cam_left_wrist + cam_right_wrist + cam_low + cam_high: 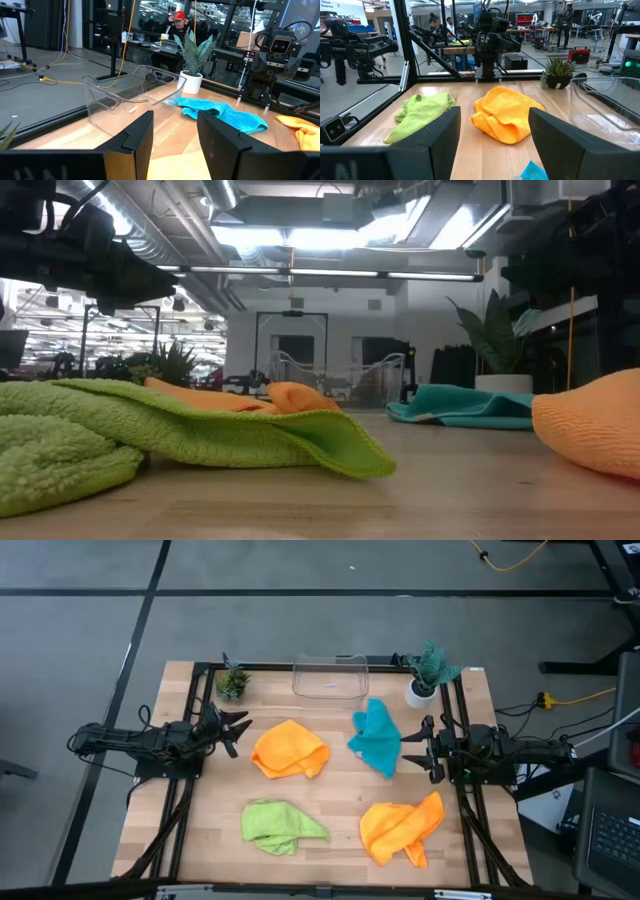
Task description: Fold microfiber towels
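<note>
Four crumpled towels lie on the wooden table [200, 830]: an orange one [291, 750] at centre left, a teal-blue one [376, 738] at centre right, a lime green one [279, 824] near left, a second orange one [402, 826] near right. My left gripper [238, 732] is open and empty at the table's left side, left of the orange towel. My right gripper [416, 753] is open and empty at the right side, just right of the teal towel. The left wrist view shows the teal towel [222, 112]; the right wrist view shows the orange [506, 114] and green [422, 112] towels.
A clear plastic bin [330, 677] stands at the table's far edge, in the middle. Small potted plants stand at the far left [232, 682] and far right [428, 670]. People show in the room beyond the table.
</note>
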Motion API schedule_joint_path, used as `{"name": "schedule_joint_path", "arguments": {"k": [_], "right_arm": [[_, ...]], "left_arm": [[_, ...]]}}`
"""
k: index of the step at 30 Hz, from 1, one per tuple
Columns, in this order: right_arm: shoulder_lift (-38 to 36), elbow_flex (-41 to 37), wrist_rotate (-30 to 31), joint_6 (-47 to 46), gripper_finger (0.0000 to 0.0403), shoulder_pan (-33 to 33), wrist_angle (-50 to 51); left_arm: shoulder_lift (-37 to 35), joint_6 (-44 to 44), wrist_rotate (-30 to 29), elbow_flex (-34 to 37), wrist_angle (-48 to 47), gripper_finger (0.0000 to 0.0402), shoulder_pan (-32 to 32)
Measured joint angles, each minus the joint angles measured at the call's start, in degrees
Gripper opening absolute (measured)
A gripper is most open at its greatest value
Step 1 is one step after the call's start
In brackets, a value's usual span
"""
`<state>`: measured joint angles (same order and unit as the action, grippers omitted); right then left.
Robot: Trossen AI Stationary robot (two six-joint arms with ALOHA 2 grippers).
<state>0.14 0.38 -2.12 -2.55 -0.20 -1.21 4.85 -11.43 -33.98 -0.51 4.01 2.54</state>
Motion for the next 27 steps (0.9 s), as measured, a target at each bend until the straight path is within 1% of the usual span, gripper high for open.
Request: {"name": "schedule_joint_path", "arguments": {"k": [5, 8, 13, 15, 18, 20, 22, 25, 27], "right_arm": [[0.0, 0.0, -0.01, -0.02, 0.0236, 0.01, -0.15], [0.0, 0.0, -0.02, -2.55, 0.0236, 0.01, -0.51], [0.02, 0.0, -0.01, -4.48, 0.0236, -0.01, -5.07], [-0.02, 0.0, -0.04, -8.48, 0.0236, -0.01, -9.42], [0.0, 0.0, -0.06, -19.41, 0.0236, -0.01, -16.65], [-0.02, 0.0, -0.04, -25.88, 0.0236, -0.01, -20.88], [0.0, 0.0, -0.04, -30.39, 0.0236, 0.0, -25.2], [-0.02, 0.0, -0.08, -32.89, 0.0236, -0.01, -29.28], [-0.02, 0.0, -0.07, -31.91, 0.0236, 0.0, -29.96]], "left_arm": [[0.01, -0.02, -0.02, 0.0, 0.0, 0.0145, -0.01], [0.01, -0.02, -0.01, 0.0, 0.0, 0.0145, 0.01], [0.01, 0.01, -0.02, 0.0, 0.0, 0.0145, -0.01], [-0.01, 0.01, 0.0, 0.0, 0.0, 0.0145, 0.01], [-0.01, -0.78, 0.2, 0.01, 0.01, 0.0145, -0.01], [-0.01, -3.14, 0.74, 0.0, 0.01, 0.0145, 0.01], [-0.01, -6.83, 1.07, 0.0, 0.06, 0.0145, 0.0], [-0.01, -9.9, 0.83, 0.01, 0.85, 0.0145, -0.01], [-0.01, -10.99, 0.66, 0.02, 1.06, 0.0145, 0.0]]}}
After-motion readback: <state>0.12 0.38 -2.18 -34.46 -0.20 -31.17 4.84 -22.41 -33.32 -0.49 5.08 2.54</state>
